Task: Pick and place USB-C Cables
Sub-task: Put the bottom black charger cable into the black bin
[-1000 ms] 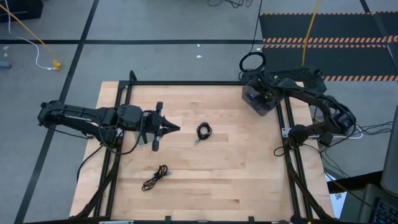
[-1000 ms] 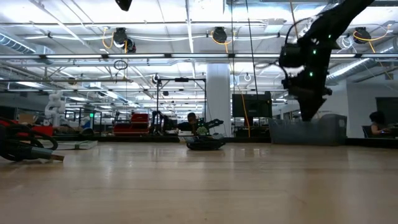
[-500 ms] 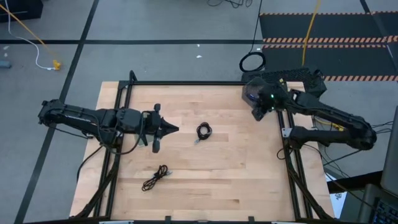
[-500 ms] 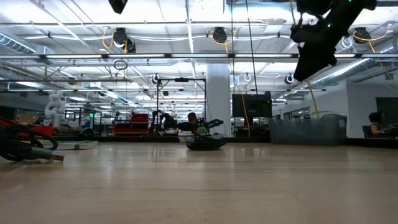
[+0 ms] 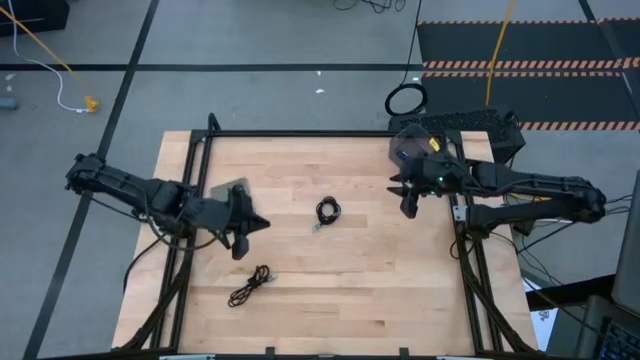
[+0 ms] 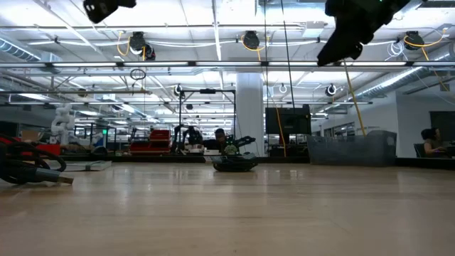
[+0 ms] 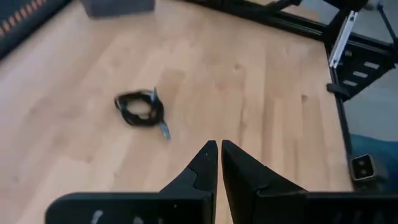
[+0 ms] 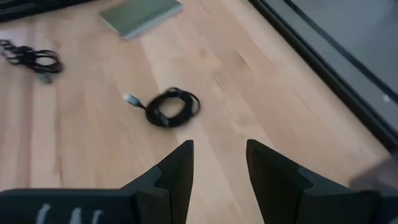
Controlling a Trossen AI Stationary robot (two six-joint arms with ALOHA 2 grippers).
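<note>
Showing green pad [image 8: 142, 15] in R wrist and high view; maybe notebook.

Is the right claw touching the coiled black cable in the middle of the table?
Apart. The high view shows the right claw off to the side of the coiled black cable, with bare wood between them; the right wrist view shows the same gap.

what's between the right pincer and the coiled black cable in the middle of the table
Nothing: in the high view only bare wood separates the right pincer from the coiled black cable. The right wrist view shows the same open stretch ahead of its fingers.
</note>
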